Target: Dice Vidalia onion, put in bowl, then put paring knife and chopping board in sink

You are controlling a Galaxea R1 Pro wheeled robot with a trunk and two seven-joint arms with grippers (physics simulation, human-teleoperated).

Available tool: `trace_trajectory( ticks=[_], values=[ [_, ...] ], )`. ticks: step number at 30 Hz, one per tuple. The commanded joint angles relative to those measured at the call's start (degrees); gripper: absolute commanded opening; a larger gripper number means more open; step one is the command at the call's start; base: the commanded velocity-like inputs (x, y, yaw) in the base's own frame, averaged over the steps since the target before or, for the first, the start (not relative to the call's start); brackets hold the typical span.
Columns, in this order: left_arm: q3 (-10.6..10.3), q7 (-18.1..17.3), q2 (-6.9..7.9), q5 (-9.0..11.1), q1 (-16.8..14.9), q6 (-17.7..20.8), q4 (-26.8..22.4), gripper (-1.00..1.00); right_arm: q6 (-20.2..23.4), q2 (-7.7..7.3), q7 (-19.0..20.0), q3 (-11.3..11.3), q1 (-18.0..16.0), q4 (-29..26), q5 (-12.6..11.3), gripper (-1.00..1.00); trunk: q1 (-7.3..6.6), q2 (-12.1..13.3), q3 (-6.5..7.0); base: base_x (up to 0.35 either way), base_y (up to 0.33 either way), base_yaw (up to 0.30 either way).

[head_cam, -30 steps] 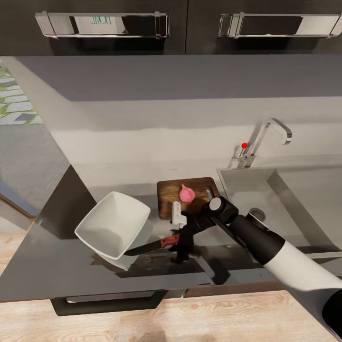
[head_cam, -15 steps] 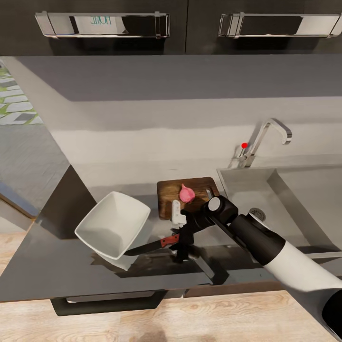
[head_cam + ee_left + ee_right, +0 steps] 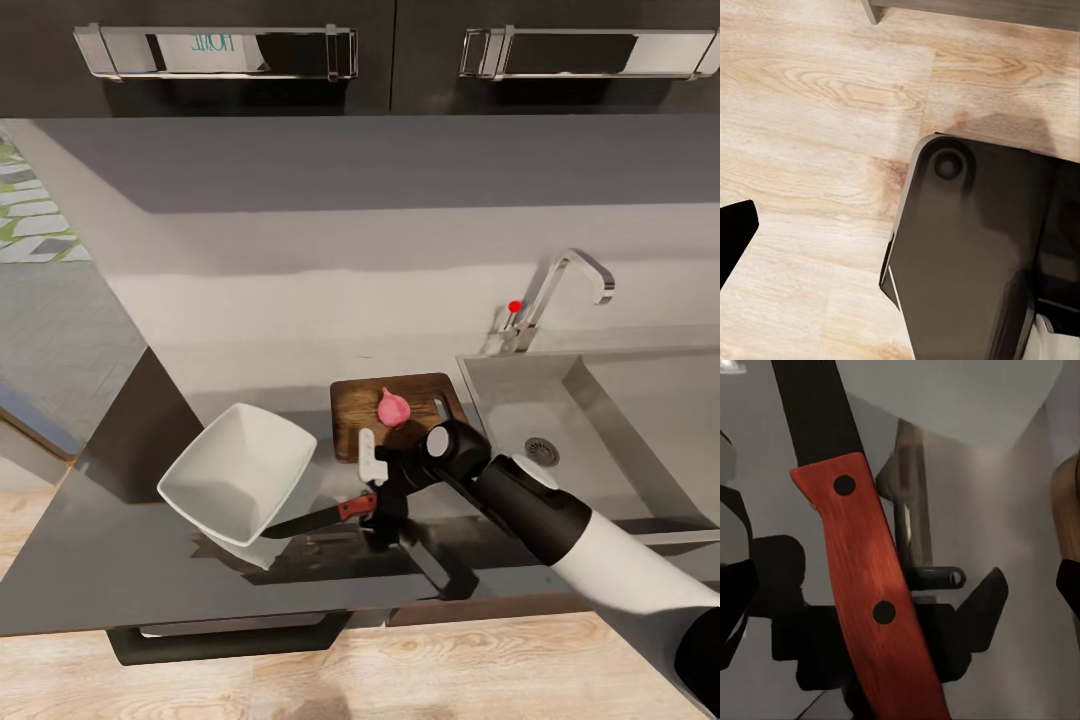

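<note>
Your right gripper (image 3: 378, 508) straddles the knife (image 3: 322, 517) handle near the counter's (image 3: 150, 560) front edge, though I cannot tell if it grips. The blade tip touches the bowl (image 3: 240, 472); lift carelessly and you tip it. The onion (image 3: 393, 406) waits on the board (image 3: 350, 412)

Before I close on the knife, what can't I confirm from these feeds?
- Right gripper finger contact with the paring knife handle: head view, arm and fingers crowd it; right wrist view too close.
- Knife tip: hidden behind the bowl.
- Near edge of the chopping board: covered by the wrist.
</note>
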Motion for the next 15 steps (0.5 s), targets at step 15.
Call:
trace_trajectory(
  ticks=[15],
  values=[
    [-0.4, 0.6, 0.1, 0.2, 0.0, -0.1, -0.2, 1.0, 0.8, 0.63, 0.2, 0.2, -0.1, -0.1, 0.6, 1.0, 0.03, -0.1, -0.08, 0.0, 0.0, 0.0]
  ],
)
